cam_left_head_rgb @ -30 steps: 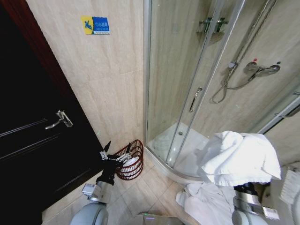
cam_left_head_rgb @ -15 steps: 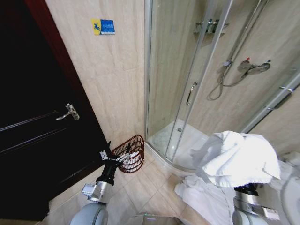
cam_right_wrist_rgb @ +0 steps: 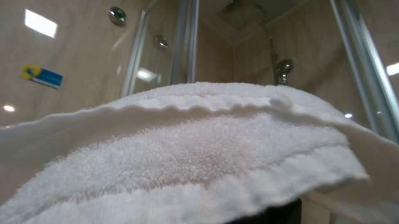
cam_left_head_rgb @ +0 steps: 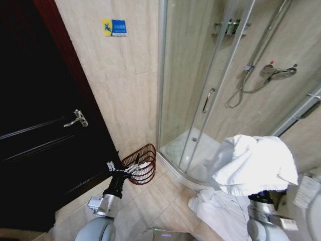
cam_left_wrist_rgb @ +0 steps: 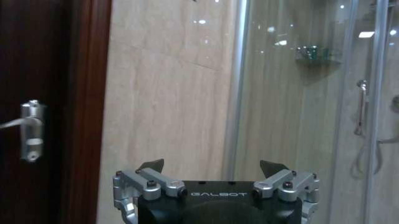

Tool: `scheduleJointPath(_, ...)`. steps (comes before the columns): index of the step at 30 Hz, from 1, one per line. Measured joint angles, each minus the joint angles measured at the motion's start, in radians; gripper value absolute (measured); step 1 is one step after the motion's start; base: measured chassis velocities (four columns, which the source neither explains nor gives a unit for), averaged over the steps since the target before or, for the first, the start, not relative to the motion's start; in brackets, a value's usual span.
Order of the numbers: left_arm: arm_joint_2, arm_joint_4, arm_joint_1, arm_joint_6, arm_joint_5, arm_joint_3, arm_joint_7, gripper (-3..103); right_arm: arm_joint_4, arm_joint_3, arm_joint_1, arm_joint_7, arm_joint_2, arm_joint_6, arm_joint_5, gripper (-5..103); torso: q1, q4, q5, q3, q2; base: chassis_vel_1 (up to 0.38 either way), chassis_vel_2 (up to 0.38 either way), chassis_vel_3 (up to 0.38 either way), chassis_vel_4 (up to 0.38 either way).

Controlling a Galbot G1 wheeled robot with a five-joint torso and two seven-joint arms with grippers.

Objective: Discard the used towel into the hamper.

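The soft, light towel [cam_left_head_rgb: 251, 163] drapes lower right, hiding its jaws; left gripper [cam_left_head_rgb: 124, 168] gapes near the hamper [cam_left_head_rgb: 145, 160].

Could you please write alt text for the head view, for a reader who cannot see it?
A white towel is draped over the robot's right arm, covering the right hand, in a tiled bathroom. The open left hand hangs in front of a reddish wire hamper on the floor between a dark door and a glass shower.
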Motion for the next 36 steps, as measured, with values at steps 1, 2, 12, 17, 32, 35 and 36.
scheduleJointPath(1,0.000,0.000,0.000,0.000,0.000,0.000,0.000,100,0.002,-0.003,0.001,-0.003,0.002,0.000,0.000,11,0.000,0.0000,-0.0002,0.000,0.000,0.096,0.030,0.016,0.064)
scheduleJointPath(2,0.000,0.000,0.000,0.000,0.000,0.000,0.000,100,0.002,-0.003,0.001,-0.003,0.002,0.000,0.000,11,0.000,0.0000,-0.0002,0.000,0.000,0.096,0.030,0.016,0.064)
scheduleJointPath(12,0.000,0.000,0.000,0.000,0.000,0.000,0.000,100,0.026,-0.036,0.021,-0.019,0.013,-0.021,0.002,11,0.000,-0.0001,0.0001,0.000,0.000,0.079,0.079,0.068,0.081)
scheduleJointPath(17,0.000,0.000,0.000,0.000,0.000,0.000,0.000,100,0.020,-0.048,0.032,-0.046,0.013,0.012,0.020,11,0.000,0.0002,-0.0001,0.000,0.000,0.098,0.101,0.110,0.108)
scheduleJointPath(32,0.000,0.000,0.000,0.000,0.000,0.000,0.000,100,0.010,-0.083,0.082,-0.070,0.015,0.086,0.075,11,0.000,0.0001,0.0000,0.000,0.000,0.130,0.121,0.120,0.129)
scheduleJointPath(35,0.000,0.000,0.000,0.000,0.000,0.000,0.000,100,0.011,-0.085,0.065,-0.066,0.016,0.063,0.051,11,0.000,0.0001,0.0000,0.000,0.000,0.120,0.127,0.112,0.127)
scheduleJointPath(36,0.000,0.000,0.000,0.000,0.000,0.000,0.000,100,0.011,-0.085,0.065,-0.066,0.016,0.063,0.051,11,0.000,0.0001,0.0000,0.000,0.000,0.122,0.119,0.089,0.130)
